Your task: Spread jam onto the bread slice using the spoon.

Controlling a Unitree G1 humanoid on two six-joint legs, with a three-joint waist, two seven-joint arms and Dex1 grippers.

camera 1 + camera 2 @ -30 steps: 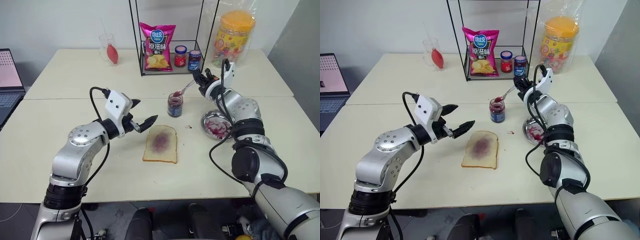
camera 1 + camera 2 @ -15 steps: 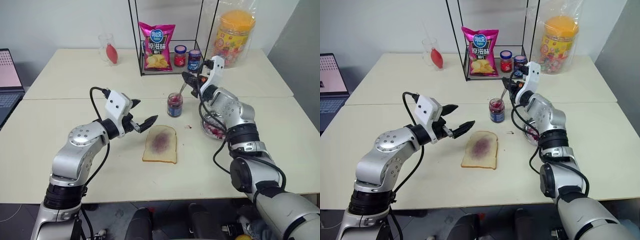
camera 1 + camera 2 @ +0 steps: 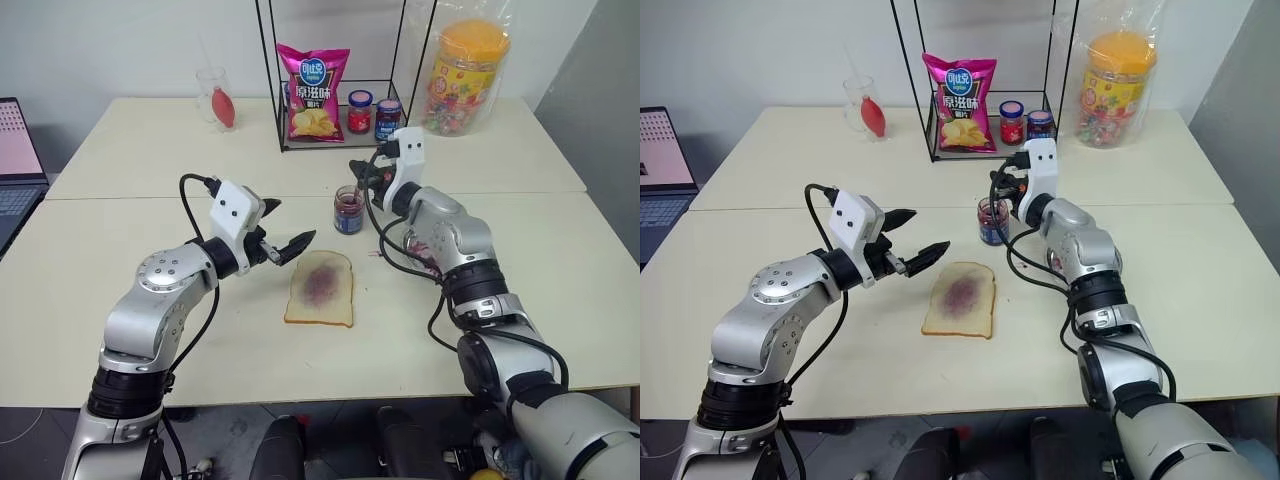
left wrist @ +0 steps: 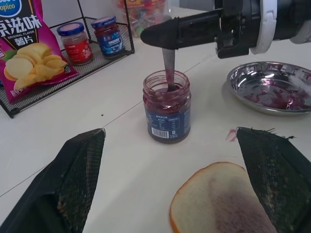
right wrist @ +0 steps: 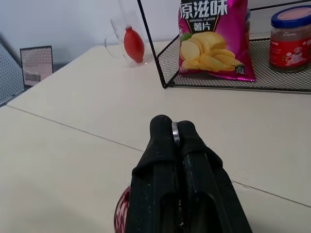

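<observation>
A small clear jar of dark purple jam (image 3: 348,212) stands open in the middle of the table. My right gripper (image 3: 362,172) hovers level just above it, shut on the silver spoon (image 4: 168,68). The spoon hangs straight down with its bowl dipped in the jam. A thin edge of the spoon's handle (image 5: 175,133) shows between the shut fingers. The bread slice (image 3: 321,288), with a purple smear at its centre, lies flat in front of the jar. My left gripper (image 3: 290,225) is open and empty, held above the table just left of the bread.
A jam-smeared steel dish (image 4: 257,73) sits right of the jar, partly behind my right arm. A wire rack at the back holds a chip bag (image 3: 312,92), a red-labelled jar (image 3: 361,112) and a blue-labelled jar (image 3: 388,118). A candy tub (image 3: 465,75) stands back right.
My right gripper moved left and rolled over the jar, swinging the spoon from a slant above the rim to upright with its bowl in the jam. The left arm stayed still.
</observation>
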